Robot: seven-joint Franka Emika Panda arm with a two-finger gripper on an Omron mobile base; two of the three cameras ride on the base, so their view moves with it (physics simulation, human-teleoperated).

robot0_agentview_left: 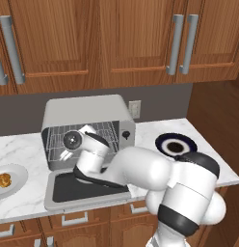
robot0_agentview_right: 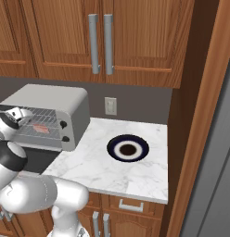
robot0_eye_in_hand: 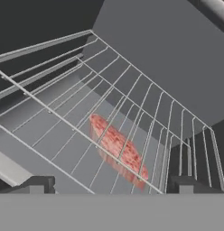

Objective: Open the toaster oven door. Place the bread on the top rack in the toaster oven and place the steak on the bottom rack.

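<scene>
- On the far left, the bread [robot0_agentview_left: 3,181] sat on a white plate [robot0_agentview_left: 15,185], cut off by the frame edge.
- The toaster oven [robot0_agentview_left: 85,112] stood with its toaster oven door [robot0_agentview_left: 68,190] dropped flat; the arm hid part of both.
- The gripper [robot0_eye_in_hand: 111,184], jaws spread and holding nothing, reached into the cavity.
- 1 steak [robot0_eye_in_hand: 117,149] lay on the bottom rack [robot0_eye_in_hand: 64,135], just beyond the fingertips [robot0_eye_in_hand: 37,184], under the top rack's [robot0_agentview_left: 59,132] wires.
- 1 dark-rimmed plate [robot0_agentview_right: 128,148] sat well right.

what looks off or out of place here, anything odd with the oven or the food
Nothing is spilled or damaged. The steak lies flat on a rack inside the open toaster oven, but the bread sits on a plate left of the oven.
</scene>
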